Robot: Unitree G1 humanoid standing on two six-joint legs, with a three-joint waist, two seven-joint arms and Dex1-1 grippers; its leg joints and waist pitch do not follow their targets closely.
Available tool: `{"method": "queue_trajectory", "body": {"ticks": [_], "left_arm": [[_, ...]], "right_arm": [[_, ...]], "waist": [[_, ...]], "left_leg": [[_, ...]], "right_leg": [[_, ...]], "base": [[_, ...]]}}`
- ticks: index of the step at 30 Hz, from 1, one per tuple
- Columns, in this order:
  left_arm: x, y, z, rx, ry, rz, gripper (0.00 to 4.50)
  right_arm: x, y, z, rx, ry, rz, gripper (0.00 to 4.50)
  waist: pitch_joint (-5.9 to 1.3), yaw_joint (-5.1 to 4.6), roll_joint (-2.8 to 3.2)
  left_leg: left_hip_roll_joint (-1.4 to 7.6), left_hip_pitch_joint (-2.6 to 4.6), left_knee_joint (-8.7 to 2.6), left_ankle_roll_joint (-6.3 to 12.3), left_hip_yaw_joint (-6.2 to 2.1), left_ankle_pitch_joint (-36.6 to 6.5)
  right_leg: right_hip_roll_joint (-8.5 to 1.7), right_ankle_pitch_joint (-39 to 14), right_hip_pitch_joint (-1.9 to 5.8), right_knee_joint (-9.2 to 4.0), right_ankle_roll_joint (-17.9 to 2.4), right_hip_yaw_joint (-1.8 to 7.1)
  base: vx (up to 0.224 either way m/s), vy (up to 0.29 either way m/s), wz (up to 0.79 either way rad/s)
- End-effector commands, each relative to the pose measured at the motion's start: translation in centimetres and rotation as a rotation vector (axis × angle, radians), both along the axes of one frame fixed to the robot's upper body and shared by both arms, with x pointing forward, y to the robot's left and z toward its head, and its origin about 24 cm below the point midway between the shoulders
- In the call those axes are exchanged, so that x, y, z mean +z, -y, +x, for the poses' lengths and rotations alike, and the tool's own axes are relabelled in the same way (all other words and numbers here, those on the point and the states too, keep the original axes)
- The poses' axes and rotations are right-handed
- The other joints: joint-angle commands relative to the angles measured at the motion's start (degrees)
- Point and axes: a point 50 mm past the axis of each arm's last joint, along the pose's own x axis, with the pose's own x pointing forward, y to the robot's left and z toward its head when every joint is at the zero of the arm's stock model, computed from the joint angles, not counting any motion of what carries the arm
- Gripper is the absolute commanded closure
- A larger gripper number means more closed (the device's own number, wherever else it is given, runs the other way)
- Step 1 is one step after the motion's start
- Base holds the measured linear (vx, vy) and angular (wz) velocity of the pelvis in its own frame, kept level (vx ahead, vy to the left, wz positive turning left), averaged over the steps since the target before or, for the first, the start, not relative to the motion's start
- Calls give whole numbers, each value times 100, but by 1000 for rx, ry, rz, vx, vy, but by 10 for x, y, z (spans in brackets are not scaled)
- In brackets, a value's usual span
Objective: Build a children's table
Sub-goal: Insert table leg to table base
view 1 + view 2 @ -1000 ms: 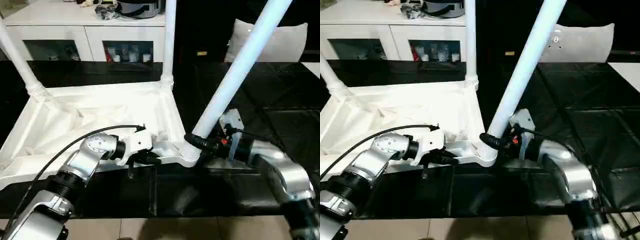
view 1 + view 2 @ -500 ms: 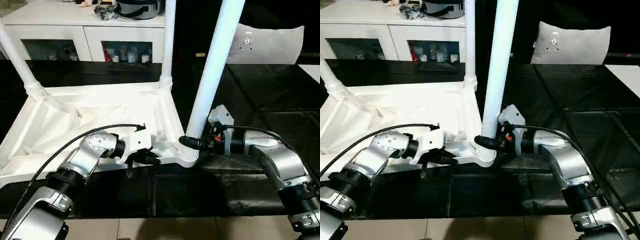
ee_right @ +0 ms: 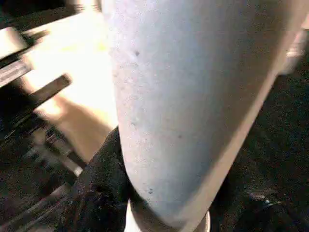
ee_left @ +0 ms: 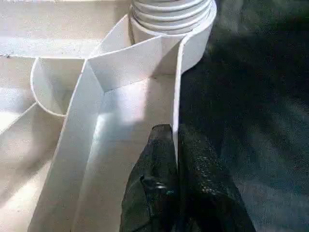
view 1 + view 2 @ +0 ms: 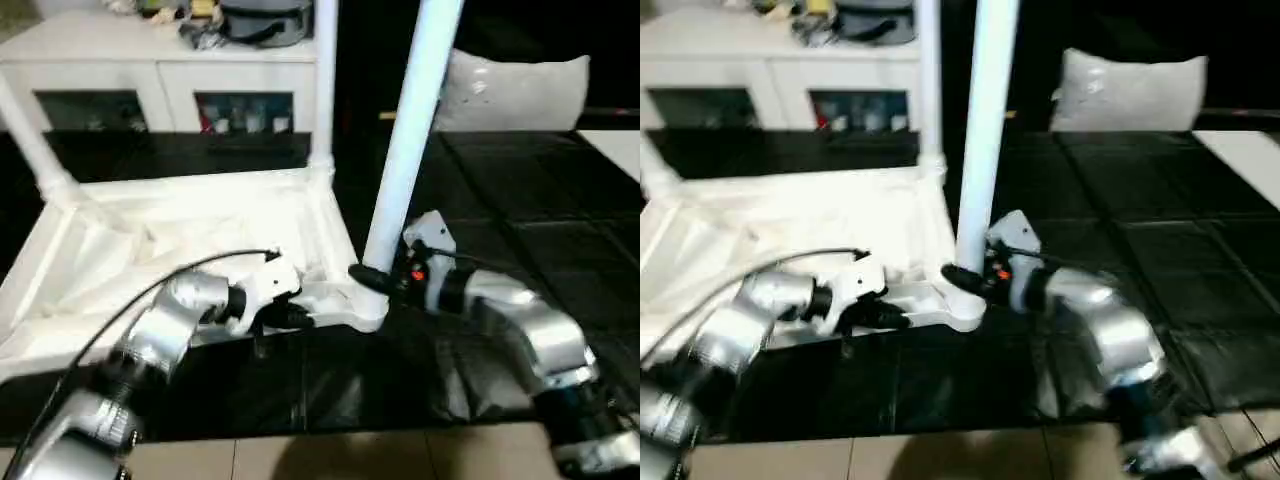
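Table top [image 5: 200, 225] lies upside down, ribbed underside up, on the black surface [image 5: 520, 210], spanning from 9 o'clock to centre of the head view. Far-left leg [image 5: 25, 135] rises tilted from its corner socket at about 10 o'clock. Left hand [image 5: 290, 318] sits just left of centre at the top's near edge; wrist view shows its two black fingers [image 4: 157, 174] pinched together on the thin rim wall of the table top, one finger each side, just short of a ribbed round corner socket [image 4: 169, 14]. Back leg [image 5: 323, 80] stands upright in the far-right corner socket at 12 o'clock. Near-right leg [image 5: 410, 135] stands in the near-right corner socket [image 5: 365, 305], close to centre, leaning slightly toward 1 o'clock. Right hand [image 5: 378, 280] is clamped on that leg's base just above the socket; wrist view shows a black finger [image 3: 96, 193] pressed against the white shaft. Behind: white cabinet [image 5: 160, 85] with glass doors at 11 o'clock, clutter on top too blurred to name. Grey cushion [image 5: 515, 90] at 1–2 o'clock, well apart from the table. Tan floor strip [image 5: 330, 455] at 6 o'clock.
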Motion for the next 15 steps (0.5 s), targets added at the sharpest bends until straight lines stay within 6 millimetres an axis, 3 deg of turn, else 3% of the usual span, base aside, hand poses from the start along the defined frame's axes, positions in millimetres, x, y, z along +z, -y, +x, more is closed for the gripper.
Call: {"method": "queue_trajectory", "body": {"ticks": [1,2,3,4,5,6,10,12,15], "left_arm": [[15,23,0,16,58,-57,450],[15,24,0,21,63,-57,450],[18,30,1,32,76,-59,450],[25,44,2,57,100,-70,450],[28,48,2,65,106,-72,450],[29,51,2,67,112,-69,450],[30,54,-5,54,114,-31,450],[28,50,-5,68,122,-1,450],[26,43,-1,105,141,41,450]], "right_arm": [[-44,16,-5,-183,-213,-135,264],[-44,15,-5,-190,-212,-136,264],[-43,12,-2,-208,-207,-135,264],[-42,5,4,-268,-216,-115,264],[-42,3,5,-286,-222,-107,264],[-42,2,7,-300,-225,-105,264],[-40,-4,11,-320,-211,-132,264],[-38,-6,12,-322,-205,-131,264],[-36,-8,13,-323,-192,-134,264]], "waist": [[-118,-57,48],[-142,-109,84],[-160,-117,122],[-207,-114,64],[-197,-134,59],[-194,-136,12],[-241,-53,14],[-259,-5,9],[-273,57,-20]], "left_leg": [[381,82,-513,-244,-302,-3009],[425,2,-586,-245,-353,-3069],[453,-14,-614,-256,-368,-3094],[489,-100,-652,-232,-382,-2729],[483,-107,-637,-254,-333,-2511],[462,-115,-614,-226,-295,-2290],[475,-140,-577,-91,-212,-1513],[475,-114,-553,-73,-174,-1324],[450,-152,-526,23,-137,-900]], "right_leg": [[-624,-4399,-23,-821,-50,197],[-622,-3855,88,-789,-101,144],[-616,-3520,122,-758,-162,141],[-654,-2817,184,-666,-353,203],[-669,-2495,132,-650,-572,251],[-682,-2376,129,-648,-678,277],[-667,-1684,140,-577,-859,321],[-652,-1413,128,-546,-964,329],[-644,-1038,169,-500,-1022,335]], "base": [[0,0,0],[-1,56,-11],[-1,56,-11],[-4,52,-8],[0,0,0],[0,0,0],[0,0,0],[0,0,0],[0,0,0]]}}
